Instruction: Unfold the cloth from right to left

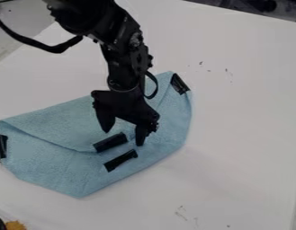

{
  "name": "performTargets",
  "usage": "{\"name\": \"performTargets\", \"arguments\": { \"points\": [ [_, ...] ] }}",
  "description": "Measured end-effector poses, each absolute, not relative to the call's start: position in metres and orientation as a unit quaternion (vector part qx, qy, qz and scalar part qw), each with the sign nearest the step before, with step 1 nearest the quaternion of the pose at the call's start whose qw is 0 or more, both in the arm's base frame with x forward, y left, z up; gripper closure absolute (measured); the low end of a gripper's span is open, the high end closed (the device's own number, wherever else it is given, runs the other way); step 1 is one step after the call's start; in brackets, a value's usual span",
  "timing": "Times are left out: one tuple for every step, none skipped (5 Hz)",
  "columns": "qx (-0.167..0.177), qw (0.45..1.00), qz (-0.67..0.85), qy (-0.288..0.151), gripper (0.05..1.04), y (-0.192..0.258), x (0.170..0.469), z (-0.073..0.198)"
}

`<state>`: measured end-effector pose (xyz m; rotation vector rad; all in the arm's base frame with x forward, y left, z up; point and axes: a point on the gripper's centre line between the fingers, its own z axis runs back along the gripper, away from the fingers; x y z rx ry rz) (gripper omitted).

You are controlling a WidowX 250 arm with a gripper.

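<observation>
matt, rough-textured blue cloth, smooth matt white table, black plastic-looking gripper

No text, label, brand, number or sign can be read.

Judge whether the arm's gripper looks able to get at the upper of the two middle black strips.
Probably yes: the gripper hangs over the cloth, fingers open near that strip, and nothing lies on it.
</observation>
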<state>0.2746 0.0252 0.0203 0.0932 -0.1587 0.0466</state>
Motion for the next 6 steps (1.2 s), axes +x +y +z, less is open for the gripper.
{"name": "performTargets", "arguments": {
  "points": [
    [0.046, 0.996, 0.024, -0.074, 0.113, 0.029, 0.274, 0.012],
    [0.042, 0.996, 0.023, -0.071, 0.385, 0.032, 0.274, 0.009],
    [0.041, 0.997, 0.021, -0.070, 0.685, 0.032, 0.274, 0.009],
    [0.040, 0.997, 0.023, -0.065, 0.886, 0.031, 0.273, 0.009],
    [0.052, 0.997, 0.021, -0.048, 0.997, 0.032, 0.268, 0.016],
    [0.072, 0.995, 0.005, -0.065, 1.020, 0.034, 0.283, 0.039]
  ]
}}
